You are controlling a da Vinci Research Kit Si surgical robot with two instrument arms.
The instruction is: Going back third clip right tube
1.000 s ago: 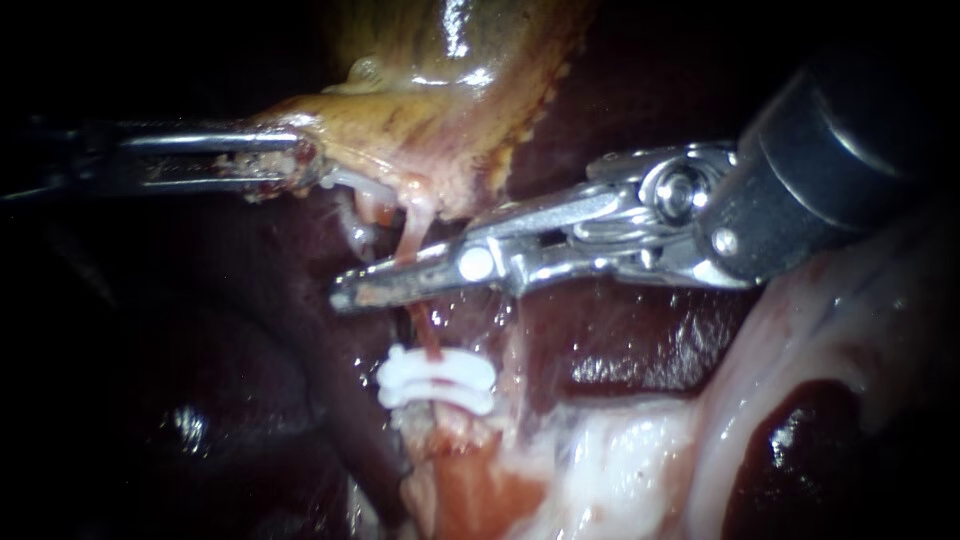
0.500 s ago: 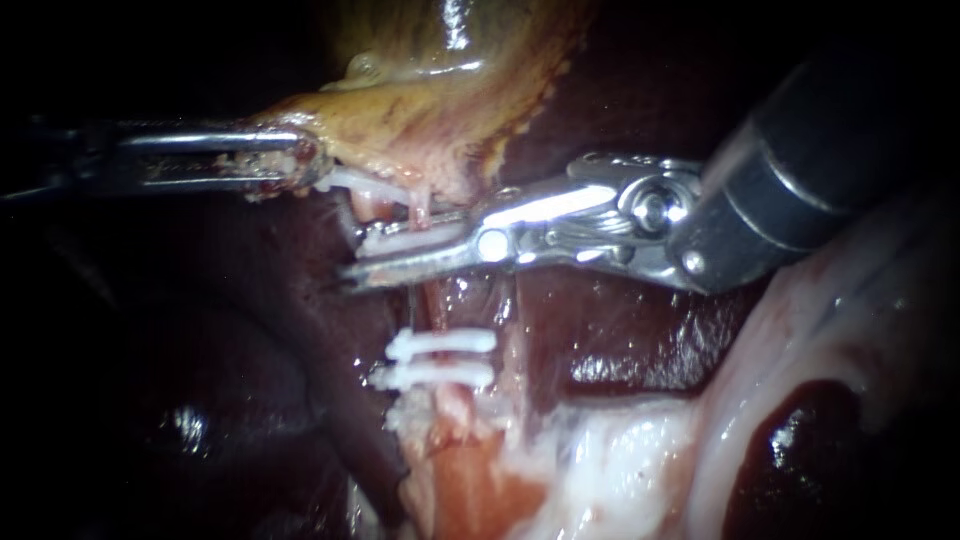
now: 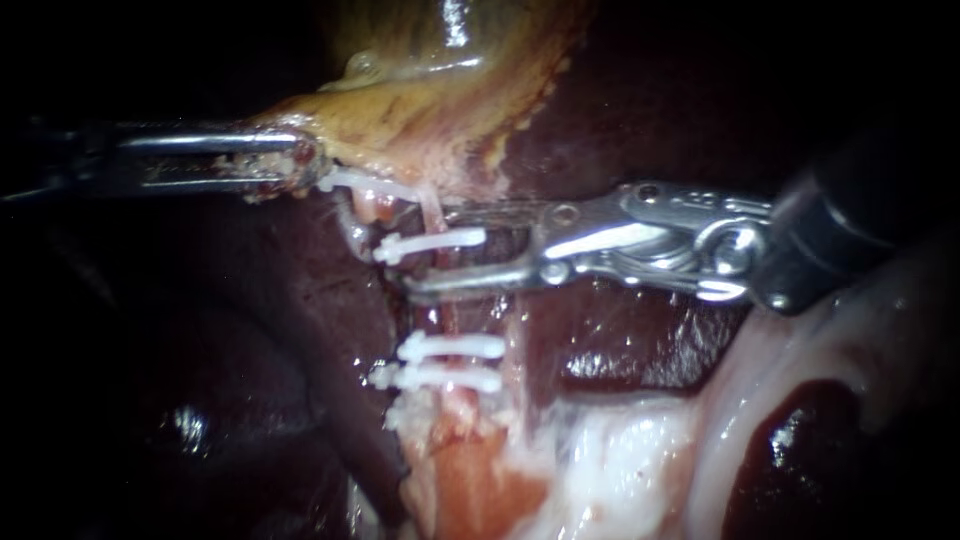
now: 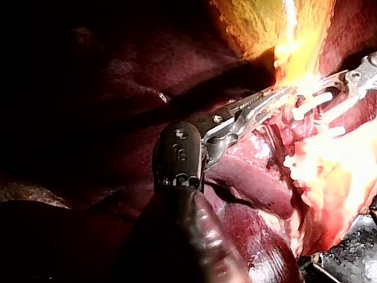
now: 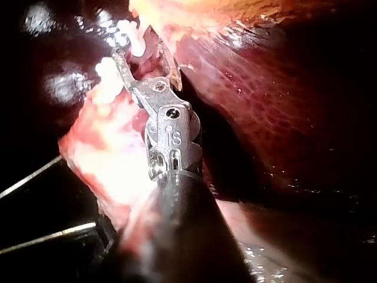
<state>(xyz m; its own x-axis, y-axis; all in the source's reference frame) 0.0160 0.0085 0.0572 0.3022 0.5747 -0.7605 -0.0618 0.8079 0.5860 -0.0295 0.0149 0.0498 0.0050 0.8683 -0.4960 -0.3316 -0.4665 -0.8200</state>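
The third clip [image 3: 430,243], a thin white bar, lies across the tube [image 3: 447,318], beyond two like clips [image 3: 450,347] and near the gallbladder [image 3: 420,130]. The right instrument's [image 3: 432,258] pincer stands apart around it. The left instrument's [image 3: 297,165] pincer is clamped on the gallbladder's edge.

In the upper middle of the frame I see the gallbladder [image 3: 430,110] in mustard yellow streaked with pink, its edge dotted pale. The liver [image 3: 620,350] around it is dark, glossy maroon. The upper clip [image 3: 445,241] and the two lower clips [image 3: 450,362] are plain white on a pink-red tube [image 3: 443,318]. My right instrument [image 3: 425,250] is bright silver with a black shaft. My left instrument [image 3: 305,165] is duller grey steel, flecked red-brown at the tip. The tissue [image 3: 620,460] at lower right is whitish pink.
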